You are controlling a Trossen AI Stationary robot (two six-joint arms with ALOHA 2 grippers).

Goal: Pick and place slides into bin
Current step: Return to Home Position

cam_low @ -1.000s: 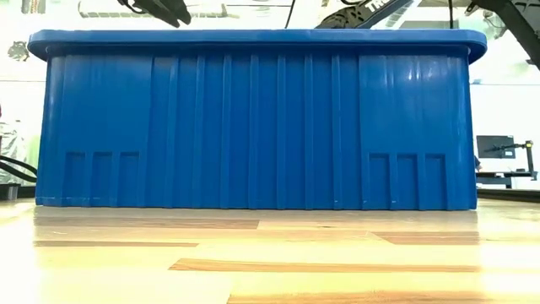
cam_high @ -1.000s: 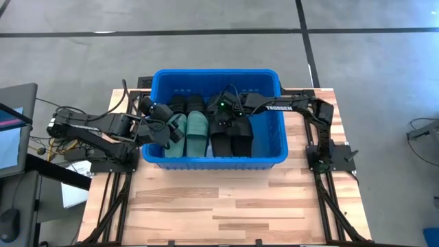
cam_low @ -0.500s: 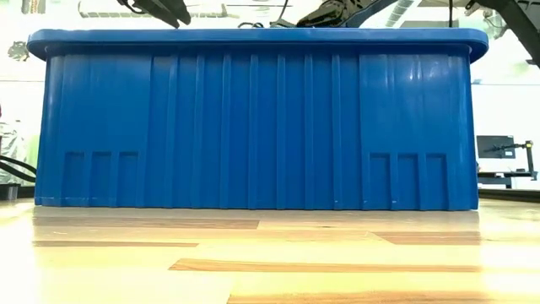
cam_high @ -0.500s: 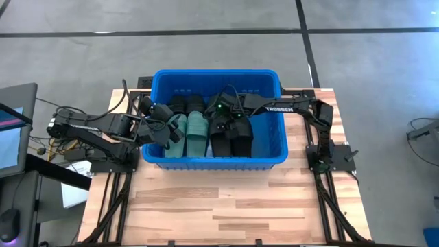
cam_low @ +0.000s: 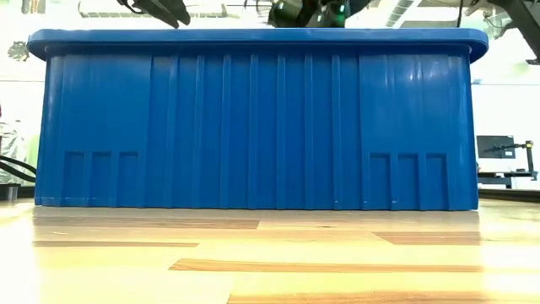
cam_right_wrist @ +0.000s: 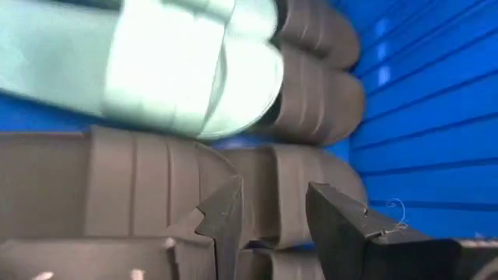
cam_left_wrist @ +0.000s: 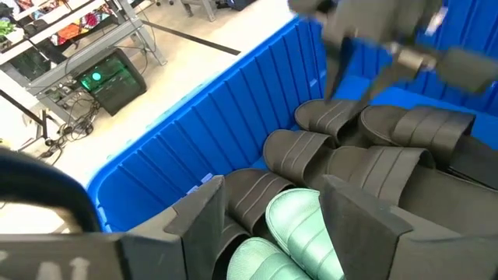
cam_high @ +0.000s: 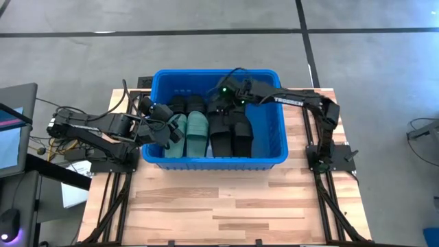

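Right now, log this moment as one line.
in bin: green slides, black slides | left pincer: open, empty, at bin's left end | right pincer: open, empty, over black slides

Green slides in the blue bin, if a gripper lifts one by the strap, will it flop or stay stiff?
The green slides probably bend only slightly: their ribbed straps look like thick moulded rubber holding an arch. Packed against black slides in the bin, one may drag on them. The open left gripper hovers above.

I see the large rectangular bright blue ribbed plastic bin [cam_high: 212, 163] standing directly on the pale butcher-block wooden table [cam_high: 226, 206], towards its far edge.
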